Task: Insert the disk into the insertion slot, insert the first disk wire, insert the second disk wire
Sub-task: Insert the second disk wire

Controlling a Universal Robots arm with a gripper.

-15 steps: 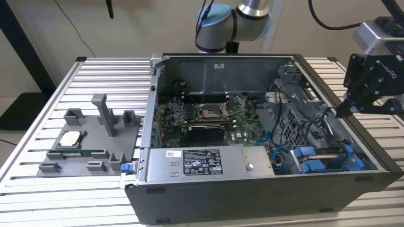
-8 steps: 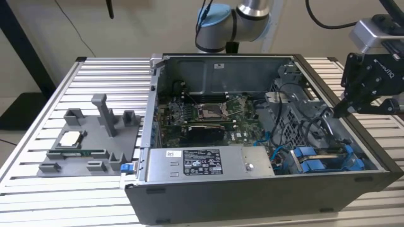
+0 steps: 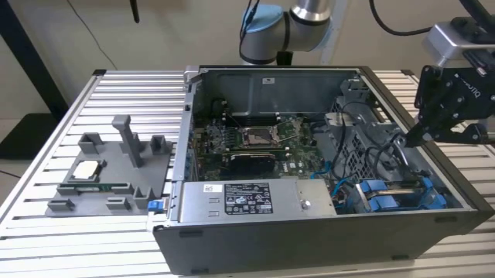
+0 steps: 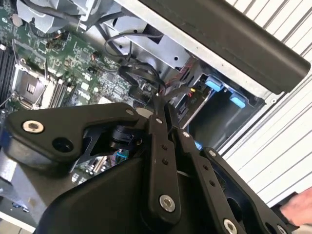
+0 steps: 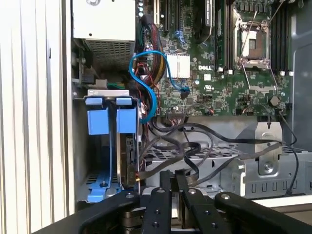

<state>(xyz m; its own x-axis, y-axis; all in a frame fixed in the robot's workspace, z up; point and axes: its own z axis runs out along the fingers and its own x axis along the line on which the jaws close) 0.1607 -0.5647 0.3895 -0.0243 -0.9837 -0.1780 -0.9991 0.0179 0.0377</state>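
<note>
At the bench's edge on the exterior view's right: black pincer over the open dark grey computer case.

Pincer fingers are clenched tip to tip in both wire-side wrist views, among loose black wires; whether a wire is pinched cannot be told. The silver-grey disk in its blue carrier frame stands inside the blue-railed insertion slot, at the case corner beside the silver labelled power-supply box.
</note>
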